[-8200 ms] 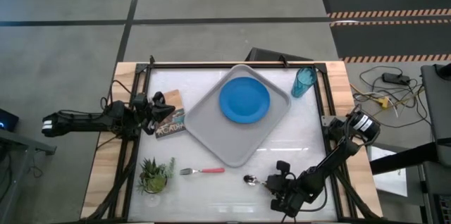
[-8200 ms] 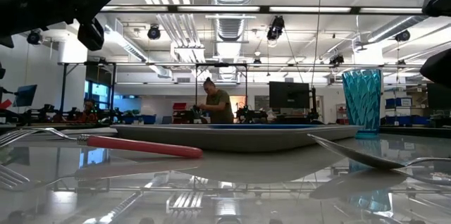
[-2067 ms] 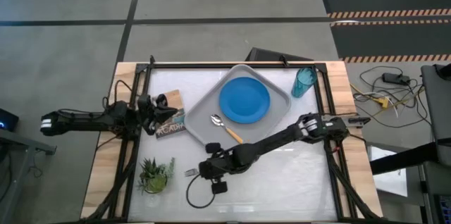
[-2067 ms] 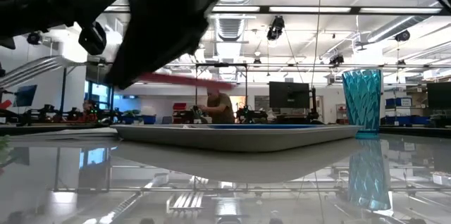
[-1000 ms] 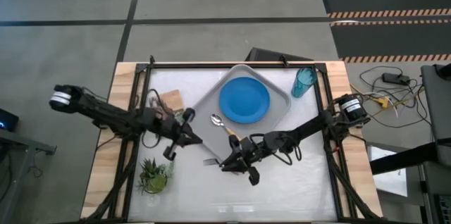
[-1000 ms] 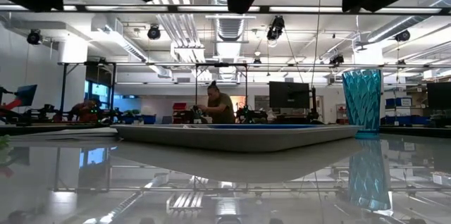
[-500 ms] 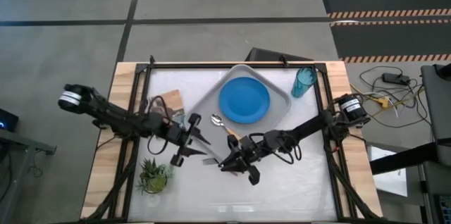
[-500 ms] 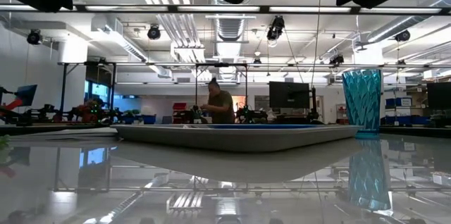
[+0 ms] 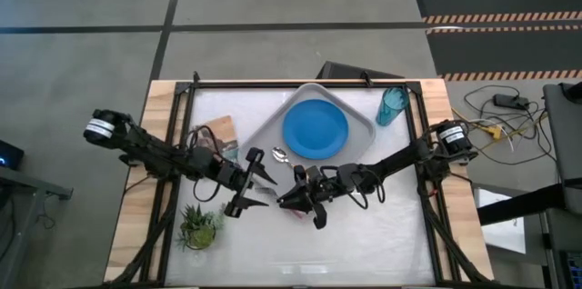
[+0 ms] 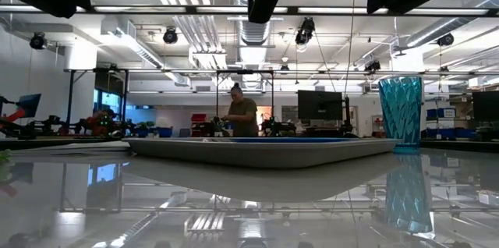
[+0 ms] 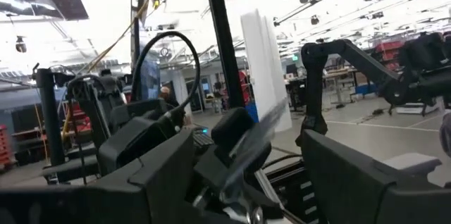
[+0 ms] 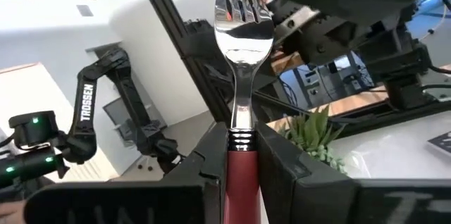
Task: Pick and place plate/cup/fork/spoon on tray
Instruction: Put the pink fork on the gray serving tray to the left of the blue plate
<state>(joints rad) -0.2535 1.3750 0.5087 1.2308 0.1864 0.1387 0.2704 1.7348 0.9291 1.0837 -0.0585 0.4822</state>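
The grey tray [image 9: 273,180] lies turned on the table. The blue plate [image 9: 316,129] and the orange-handled spoon [image 9: 282,156] lie on it. The teal cup [image 9: 393,105] stands on the table at the far right, off the tray. My right gripper [image 9: 291,196] hovers over the tray's near corner, shut on the fork [image 12: 243,27]. The fork's silver head points toward my left gripper [image 9: 257,183]. That gripper is open, and its fingers stand on either side of the fork's head [image 11: 248,143] without touching it. My right gripper pinches the fork's red handle [image 12: 239,157] between its two fingers, right below the metal neck. The fingers lie across the fork and come level from the table's right. The head juts out past the fingertips toward the table's left, and the fork is lifted clear of tray and table.
A small potted plant [image 9: 200,225] stands near the table's left front. A card or booklet [image 9: 216,132] lies left of the tray. A black frame [image 9: 300,83] runs along the table's far edge. A person [image 10: 240,115] stands far off in the room.
My left gripper has gone toward the table's right, up to the fork's head, and has opened. My right gripper has moved well toward the far edge and the left gripper, lifting the fork off the table.
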